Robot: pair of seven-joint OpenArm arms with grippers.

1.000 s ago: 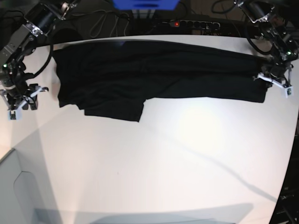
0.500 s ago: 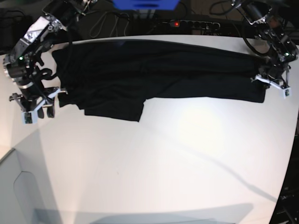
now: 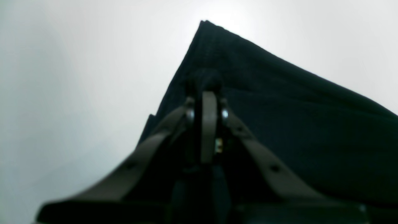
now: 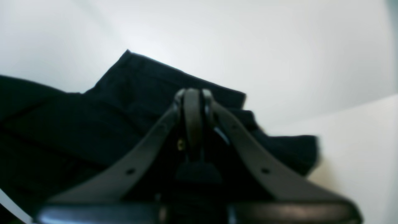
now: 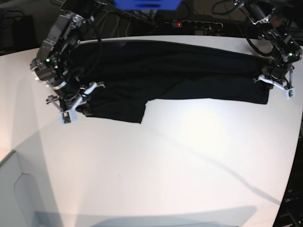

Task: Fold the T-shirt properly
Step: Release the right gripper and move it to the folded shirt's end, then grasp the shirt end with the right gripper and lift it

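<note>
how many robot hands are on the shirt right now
2. The left hand is on the T-shirt at its right end in the base view; the right hand is at its left end.

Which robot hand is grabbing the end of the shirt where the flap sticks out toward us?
The right gripper, on the base view's left. The T-shirt hangs lower at that end; the left gripper pinches the straight end.
</note>
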